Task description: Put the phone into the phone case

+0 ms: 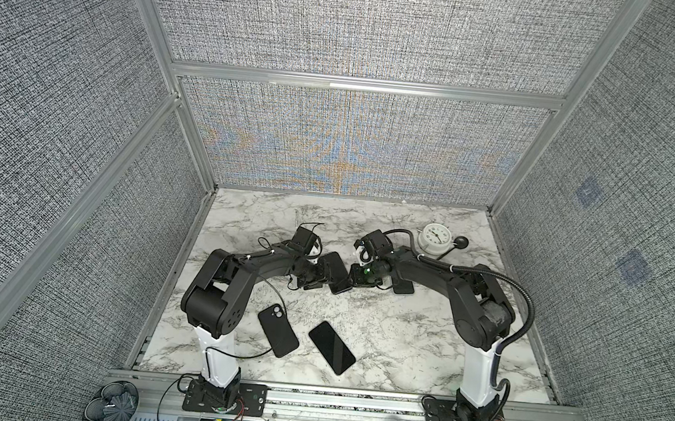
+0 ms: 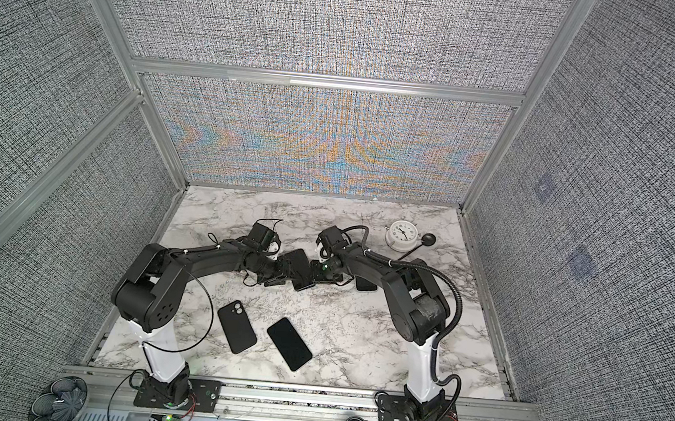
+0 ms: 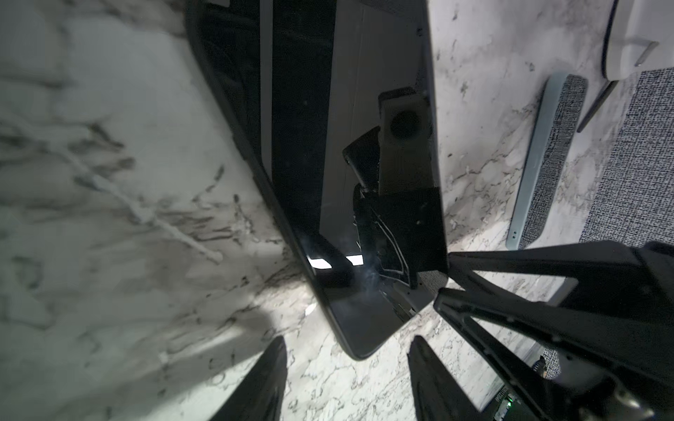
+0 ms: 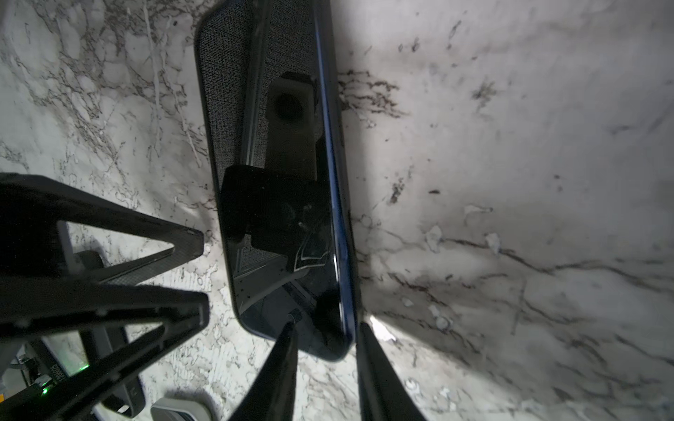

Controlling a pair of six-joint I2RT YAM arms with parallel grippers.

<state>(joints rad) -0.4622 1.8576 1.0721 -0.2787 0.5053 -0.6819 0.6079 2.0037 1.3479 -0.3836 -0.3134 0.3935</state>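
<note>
A black phone (image 1: 336,276) (image 2: 299,272) lies screen-up on the marble table between my two grippers. In the left wrist view its glossy screen (image 3: 346,182) has a dark matte rim (image 3: 222,105) along one long side, which looks like the phone case. My left gripper (image 3: 348,339) (image 1: 319,277) is open, with the phone's corner just ahead of its fingertips and not touched. My right gripper (image 4: 327,325) (image 1: 353,277) straddles the opposite corner of the phone (image 4: 277,182). One finger (image 4: 288,346) lies over the screen and the other (image 4: 368,346) sits against the blue-lit edge.
Near the front lie a black case (image 1: 277,330) with its camera cutout up and a second black phone (image 1: 331,347), screen up. A light-blue-edged phone (image 3: 547,164) (image 1: 402,287) lies under the right arm. A white clock (image 1: 433,238) and a black knob (image 1: 460,243) stand at the back right.
</note>
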